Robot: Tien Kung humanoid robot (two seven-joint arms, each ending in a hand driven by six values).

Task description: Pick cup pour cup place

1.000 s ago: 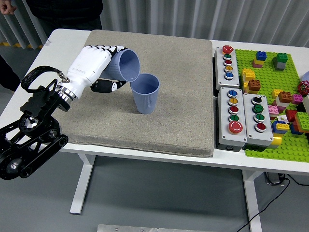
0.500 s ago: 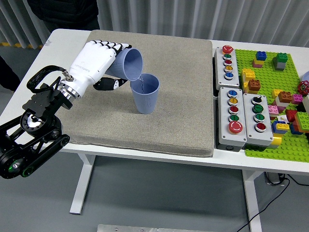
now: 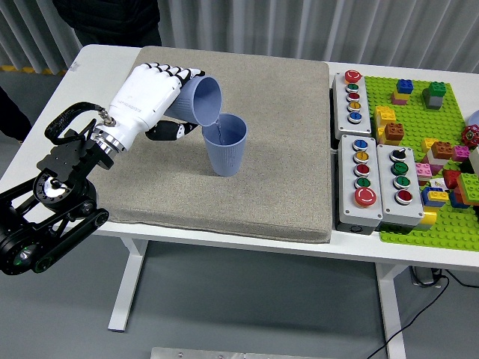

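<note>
A white tabletop (image 3: pixel 247 253) on white metal legs (image 3: pixel 127 288) stands on a smooth grey floor (image 3: pixel 254 307). Behind its far edge runs a wall of pale grey vertical ribbed panels (image 3: pixel 299 30). A black cable (image 3: pixel 430 292) trails on the floor under the tabletop's near right corner. The light is even and soft, with faint shadows.

No text, label, brand or number can be read anywhere. The three button boxes (image 3: pixel 372 183) to the right of the grey mat (image 3: pixel 224 134) have coloured buttons, but any marks beside them are too small to read. The two cups and the white hand have no print.
</note>
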